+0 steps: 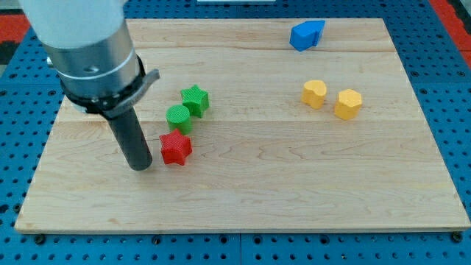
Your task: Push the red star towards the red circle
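Observation:
The red star (175, 148) lies on the wooden board (294, 184), left of centre. My tip (140, 165) rests on the board just to the star's left, a small gap apart. A green circle (178, 118) touches the star's upper edge, and a green star (195, 100) sits just above and to the right of that circle. No red circle shows in the view; the arm's body hides the board's upper left corner.
A blue block (306, 34) sits near the board's top edge, right of centre. A yellow heart-like block (314, 93) and a yellow hexagon (348, 104) lie side by side at the right. Blue pegboard (456, 88) surrounds the board.

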`<state>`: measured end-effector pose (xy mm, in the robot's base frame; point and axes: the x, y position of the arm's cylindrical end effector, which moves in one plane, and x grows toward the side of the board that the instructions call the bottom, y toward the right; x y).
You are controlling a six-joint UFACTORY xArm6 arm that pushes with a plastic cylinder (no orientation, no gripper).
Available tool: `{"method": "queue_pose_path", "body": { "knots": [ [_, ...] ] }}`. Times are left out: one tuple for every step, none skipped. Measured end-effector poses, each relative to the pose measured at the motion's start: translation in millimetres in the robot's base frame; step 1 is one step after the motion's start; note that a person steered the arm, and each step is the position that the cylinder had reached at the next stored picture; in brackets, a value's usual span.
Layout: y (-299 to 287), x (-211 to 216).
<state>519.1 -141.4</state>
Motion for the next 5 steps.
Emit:
{"method": "queue_pose_path", "body": {
  "knots": [
    [32, 24],
    [77, 28],
    [79, -9],
    [27, -38],
    [-5, -29]
  ]
}}
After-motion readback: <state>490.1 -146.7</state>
